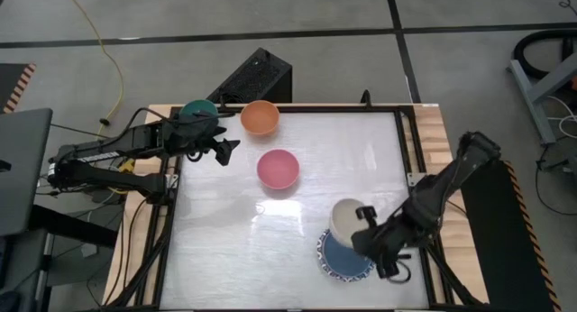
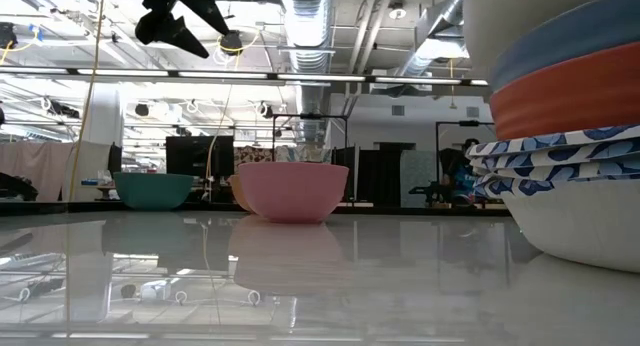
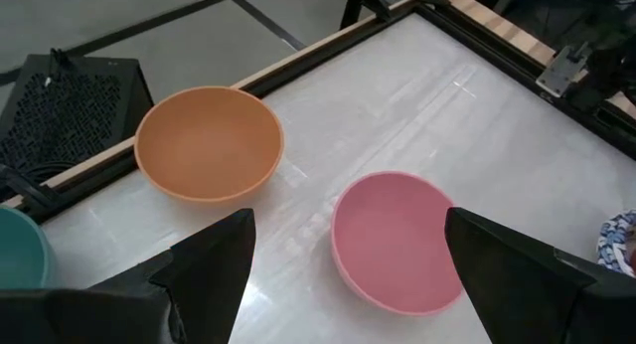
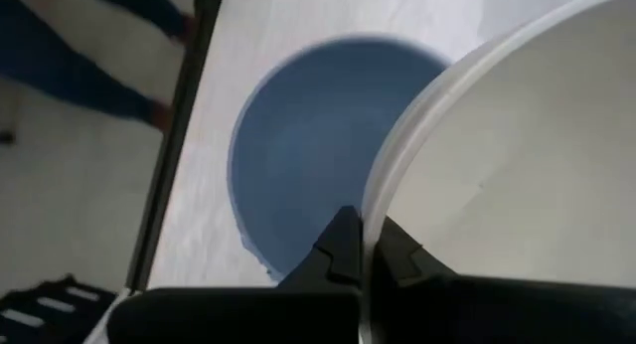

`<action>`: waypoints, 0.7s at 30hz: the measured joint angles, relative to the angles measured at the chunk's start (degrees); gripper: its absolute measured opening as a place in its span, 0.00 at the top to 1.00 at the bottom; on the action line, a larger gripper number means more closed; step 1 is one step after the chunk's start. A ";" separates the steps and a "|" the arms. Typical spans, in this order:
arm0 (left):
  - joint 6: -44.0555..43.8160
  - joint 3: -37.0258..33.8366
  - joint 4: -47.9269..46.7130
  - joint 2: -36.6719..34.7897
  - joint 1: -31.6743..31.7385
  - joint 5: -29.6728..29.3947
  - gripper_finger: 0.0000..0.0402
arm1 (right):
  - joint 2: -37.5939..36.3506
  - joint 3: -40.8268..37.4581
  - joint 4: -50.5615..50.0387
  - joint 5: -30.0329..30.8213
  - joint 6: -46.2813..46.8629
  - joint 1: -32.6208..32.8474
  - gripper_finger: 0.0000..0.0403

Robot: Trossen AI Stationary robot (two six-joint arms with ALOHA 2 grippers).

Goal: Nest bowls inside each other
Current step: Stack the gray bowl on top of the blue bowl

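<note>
Two right-arm fingers (image 4: 363,247) pinch a smooth cream bowl's (image 4: 517,155) thin rim; left fingers (image 3: 343,269) gape wide to the left of the glossy pink bowl (image 3: 393,240).

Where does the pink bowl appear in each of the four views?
High view: pink bowl on the table's middle, below the orange bowl.
Low view: centre, standing on the table.
Left wrist view: between the left claw's open fingers.
Right wrist view: not in it.
Shared landmark: the orange bowl beside it.
</note>
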 joint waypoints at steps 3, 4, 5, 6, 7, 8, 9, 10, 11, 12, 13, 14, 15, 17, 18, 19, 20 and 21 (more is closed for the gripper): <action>-0.01 0.00 0.00 0.00 0.00 -0.02 0.21 | 3.05 0.00 0.61 0.26 0.22 1.36 0.98; -0.11 0.00 0.00 0.00 0.00 -0.02 0.21 | 3.80 0.00 0.61 0.88 0.58 1.81 0.98; -0.28 0.00 0.00 0.00 0.00 -0.04 0.21 | 4.36 0.00 0.52 1.72 1.01 2.21 0.98; -0.31 0.00 0.00 0.00 0.00 -0.04 0.21 | 4.82 0.22 0.16 2.40 1.55 2.57 0.98; -0.31 0.00 0.00 0.00 0.00 -0.04 0.21 | 5.17 0.70 -0.29 2.88 1.92 2.82 0.98; -0.32 0.00 -0.02 0.00 0.00 -0.04 0.21 | 5.46 1.31 -0.51 2.86 1.96 3.03 0.98; -0.33 0.00 0.00 0.00 0.00 -0.04 0.21 | 5.71 2.10 -0.83 2.87 1.98 3.08 0.98; -0.35 0.00 -0.02 0.00 0.00 -0.05 0.21 | 5.81 2.74 -1.09 2.86 2.06 3.08 0.98; -0.36 0.00 -0.02 0.00 0.00 -0.07 0.21 | 5.82 3.37 -1.23 2.88 2.08 3.08 0.98; -0.37 0.00 0.00 0.00 0.00 -0.14 0.21 | 5.82 4.01 -1.29 2.87 2.08 3.08 0.98; -0.38 0.00 -0.02 0.00 0.00 -0.42 0.21 | 5.82 4.73 -1.35 2.89 2.07 3.08 0.98; -0.39 0.00 -0.02 0.00 0.00 -0.81 0.21 | 5.82 5.24 -1.33 2.89 2.05 3.08 0.98; -0.39 0.00 -0.02 0.00 0.00 -1.19 0.21 | 5.82 5.66 -1.37 2.86 2.07 3.08 0.98; -0.42 0.00 -0.02 0.00 0.00 -1.51 0.21 | 5.82 6.11 -0.79 2.77 2.25 3.04 0.98; -0.42 0.00 -0.02 0.00 0.00 -1.53 0.21 | 5.82 6.15 -0.19 2.33 2.51 3.04 0.98; -0.42 0.00 -0.01 0.00 0.00 -1.53 0.21 | 5.82 6.16 0.08 1.55 2.94 3.05 0.98; -0.42 0.00 -0.01 0.00 0.01 -1.53 0.21 | 5.82 6.16 0.12 0.75 3.39 3.20 0.98; -0.41 0.00 -0.02 0.00 0.00 -1.53 0.21 | 6.01 6.16 0.22 0.08 3.50 3.42 0.98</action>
